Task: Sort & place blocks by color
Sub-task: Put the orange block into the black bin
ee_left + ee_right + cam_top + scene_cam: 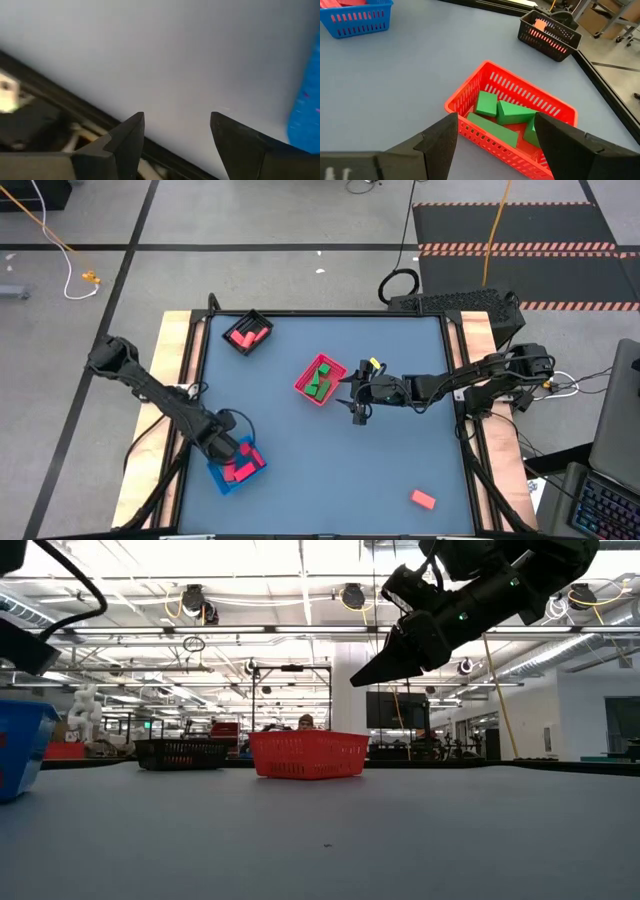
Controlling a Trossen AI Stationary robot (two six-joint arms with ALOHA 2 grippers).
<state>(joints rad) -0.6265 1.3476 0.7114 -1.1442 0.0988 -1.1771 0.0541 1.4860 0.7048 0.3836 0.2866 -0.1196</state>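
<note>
Several green blocks (496,108) lie in the red tray (303,383) at mid-table. Red blocks lie in the blue tray (222,480) near the front left and in the black tray (262,320) at the far left. One red block (423,499) lies loose on the table at the near right. My left gripper (177,120) hangs open, pointing down over bare table beside the blue tray (306,100), with nothing between its fingers. My right gripper (497,122) is open and raised just right of the red tray (470,100), pointing at it.
The table's dark left rim (60,95) runs close under my left gripper. In the low view the red tray (308,753), the black tray (180,752) and the blue tray (18,745) stand on the table, with bare tabletop (330,470) across the near middle.
</note>
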